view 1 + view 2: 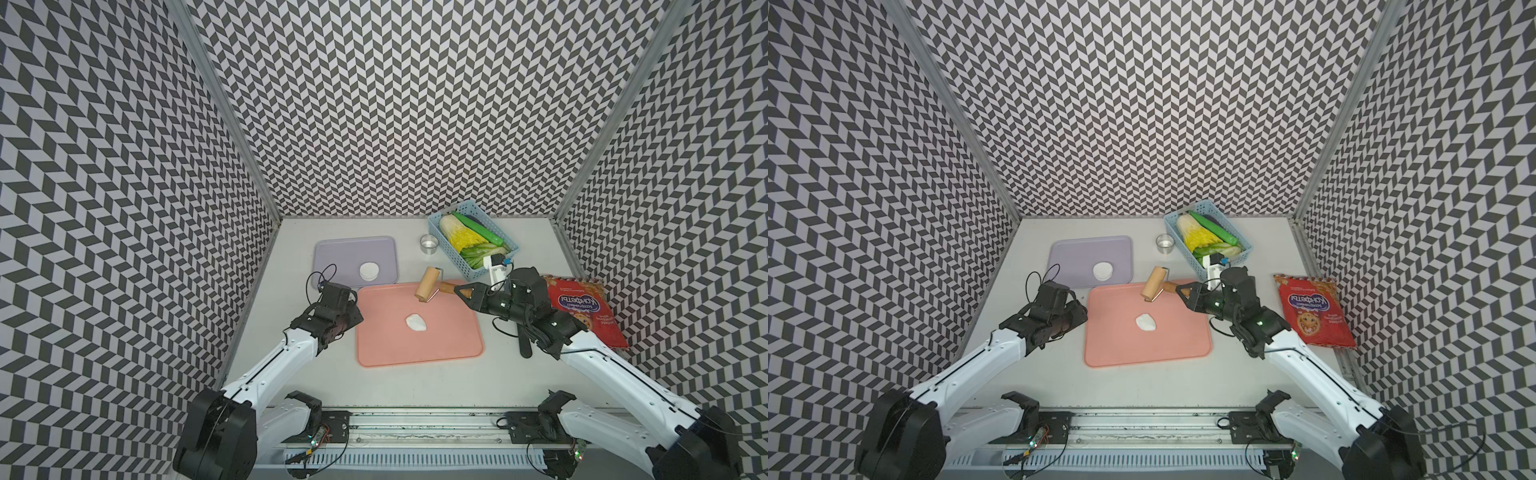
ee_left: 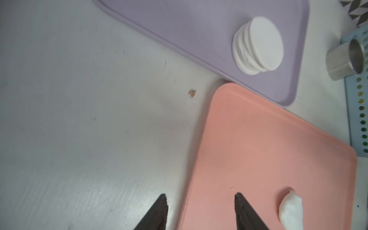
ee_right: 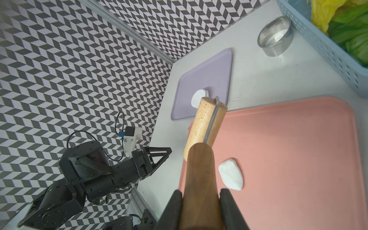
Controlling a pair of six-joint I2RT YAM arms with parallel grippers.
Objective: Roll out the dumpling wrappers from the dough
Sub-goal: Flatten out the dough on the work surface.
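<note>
Our right jaws clench the handle of the rolling pin (image 1: 430, 284), roller at the pink tray (image 1: 436, 345)'s far edge; our left jaws gape empty; 1 dough (image 1: 415, 322) lump lies mid-tray.

Black-and-white chevrons all over the walls (image 1: 395, 104). Pale grey tabletop (image 1: 415, 386) with 2 trays: salmon-pink tray (image 1: 449, 345), lilac tray (image 1: 340, 257). White dough (image 1: 415, 322), white wrappers (image 1: 369, 270). Tan roller (image 1: 428, 284), darker brown handle. Sky-blue basket (image 1: 473, 272), yellow and green leaves (image 1: 467, 241). Red packet (image 1: 582, 311). Silver cup (image 1: 429, 245).
</note>
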